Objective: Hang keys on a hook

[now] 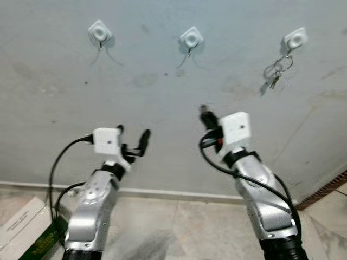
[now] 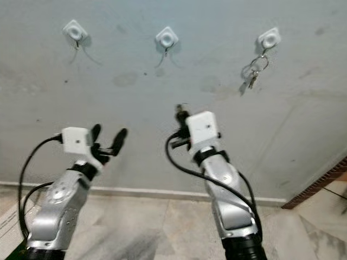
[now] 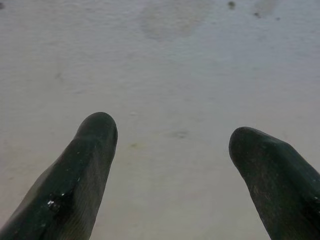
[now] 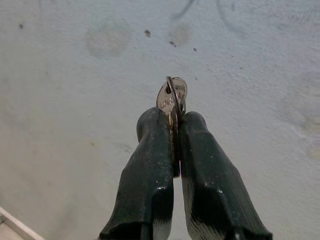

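Note:
Three white hooks are fixed high on the grey wall: a left hook (image 1: 100,31), a middle hook (image 1: 191,38) and a right hook (image 1: 295,39). A bunch of keys (image 1: 275,70) hangs from the right hook. My right gripper (image 1: 204,112) is raised below the middle hook, shut on a silver key (image 4: 172,96) with its ring, which sticks out past the fingertips. My left gripper (image 1: 133,136) is raised lower at the left, open, with nothing between its fingers (image 3: 85,170).
A white skirting strip (image 1: 162,192) runs along the foot of the wall above a tiled floor (image 1: 179,227). A cardboard box (image 1: 24,230) lies at the lower left. A brown brick-like edge (image 1: 325,189) shows at the lower right.

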Motion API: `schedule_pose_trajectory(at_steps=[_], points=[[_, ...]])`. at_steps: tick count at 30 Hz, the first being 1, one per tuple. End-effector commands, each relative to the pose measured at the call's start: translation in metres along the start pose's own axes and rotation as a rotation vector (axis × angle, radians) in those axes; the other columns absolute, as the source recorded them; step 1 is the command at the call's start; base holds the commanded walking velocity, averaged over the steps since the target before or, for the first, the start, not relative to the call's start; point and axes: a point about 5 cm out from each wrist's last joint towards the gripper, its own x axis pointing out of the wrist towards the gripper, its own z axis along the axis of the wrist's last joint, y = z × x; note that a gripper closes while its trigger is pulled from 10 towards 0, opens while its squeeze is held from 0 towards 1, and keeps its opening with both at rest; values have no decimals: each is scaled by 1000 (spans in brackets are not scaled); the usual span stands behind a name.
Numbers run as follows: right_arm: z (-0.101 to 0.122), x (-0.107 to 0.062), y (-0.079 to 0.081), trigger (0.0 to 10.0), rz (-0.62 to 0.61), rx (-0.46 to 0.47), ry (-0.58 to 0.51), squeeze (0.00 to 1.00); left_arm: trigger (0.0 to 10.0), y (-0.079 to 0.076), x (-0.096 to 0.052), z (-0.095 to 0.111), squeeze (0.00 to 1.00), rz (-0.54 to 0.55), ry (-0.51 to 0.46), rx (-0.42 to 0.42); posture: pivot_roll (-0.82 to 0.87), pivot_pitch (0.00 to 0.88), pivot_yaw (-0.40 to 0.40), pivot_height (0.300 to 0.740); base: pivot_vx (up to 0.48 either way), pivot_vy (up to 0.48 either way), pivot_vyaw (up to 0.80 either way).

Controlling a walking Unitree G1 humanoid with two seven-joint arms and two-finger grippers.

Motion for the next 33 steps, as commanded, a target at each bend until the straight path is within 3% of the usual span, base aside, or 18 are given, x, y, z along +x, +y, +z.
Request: schedule_pose_trajectory(at_steps=[1, 10, 17, 24, 33], points=[[5, -1, -3, 10000, -5, -14, -29, 0, 10000, -6, 1, 1, 0, -18, -4, 10, -50, 85, 41, 740, 0, 0, 481], [11, 4, -2, 10000, 25, -2, -59, 0, 10000, -6, 2, 2, 0, -6, -8, 29, -48, 88, 38, 740, 0, 0, 635], [21, 14, -1, 10000, 59, -1, -90, 0, 10000, -9, 1, 1, 0, -37, -2, 13, -42, 87, 36, 740, 0, 0, 0], [32, 33, -4, 10000, 60, 3, -136, 0, 10000, -29, -2, 1, 0, -172, -4, 13, -35, 87, 37, 740, 0, 0, 0], [54, 55, -7, 10000, 75, 33, -210, 0, 10000, -28, -3, 1, 0, -174, -1, 18, -17, 90, 39, 740, 0, 0, 0]])
